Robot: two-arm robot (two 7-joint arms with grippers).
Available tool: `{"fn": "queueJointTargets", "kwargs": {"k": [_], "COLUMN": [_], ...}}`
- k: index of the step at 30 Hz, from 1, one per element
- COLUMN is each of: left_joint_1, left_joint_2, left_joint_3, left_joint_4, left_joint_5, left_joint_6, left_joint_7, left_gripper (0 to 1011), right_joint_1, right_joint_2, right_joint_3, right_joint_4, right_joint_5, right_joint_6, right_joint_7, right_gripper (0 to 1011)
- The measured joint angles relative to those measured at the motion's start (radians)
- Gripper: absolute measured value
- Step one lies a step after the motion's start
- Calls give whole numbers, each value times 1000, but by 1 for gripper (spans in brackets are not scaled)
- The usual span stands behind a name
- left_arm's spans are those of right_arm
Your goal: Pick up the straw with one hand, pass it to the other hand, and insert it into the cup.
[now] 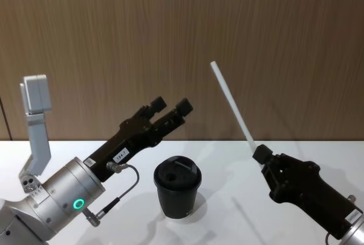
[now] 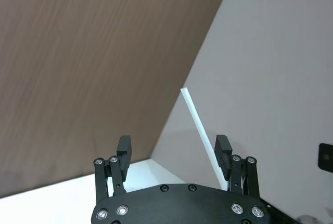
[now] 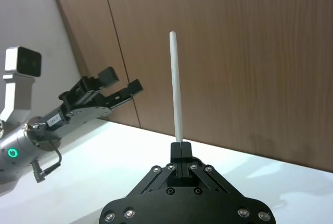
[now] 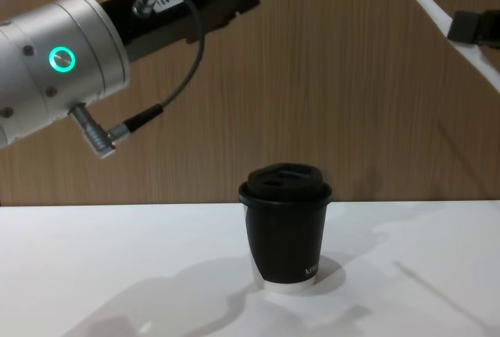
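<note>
1. Cup (image 1: 177,191): stands upright, lid on, on the white desk (image 1: 68,147) at lower centre of the head view.
2. Right tool (image 1: 260,154): lower right, fingers pressed together, pinching the straw (image 1: 233,106) at its lower end. The straw leans up and left toward frame centre.
3. Left tool (image 1: 170,106): enters from lower left with fingers spread, left of the straw and apart from it.
4. The fingers hide the straw's gripped end. The chest view cuts off its upper end at the top edge.

White straw (image 1: 233,104), black cup (image 1: 177,196) — brown wood-grain wall (image 1: 114,40)
</note>
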Motion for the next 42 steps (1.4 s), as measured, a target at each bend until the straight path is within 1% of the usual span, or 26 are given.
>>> {"fn": "queueJointTargets", "kwargs": {"k": [6, 17, 25, 42], "left_joint_1": [-18, -53, -86, -134], "left_joint_2": [-2, -1, -7, -26], "left_joint_3": [13, 33, 52, 83], "left_joint_4": [26, 71, 110, 172], "left_joint_5": [-33, -75, -106, -147], "left_joint_6": [28, 65, 93, 117], "left_joint_7": [-19, -55, -84, -118], "left_gripper": [1003, 1003, 1003, 1003], "right_joint_1": [7, 19, 23, 33], "right_joint_2": [6, 18, 24, 33], "right_joint_3": [-17, -46, -55, -68], "right_joint_4": [6, 15, 21, 40], "right_joint_5": [-2, -9, -13, -8], "right_joint_6": [-11, -28, -34, -24], "right_joint_7": [11, 23, 20, -6], "right_gripper": [0, 0, 0, 0]}}
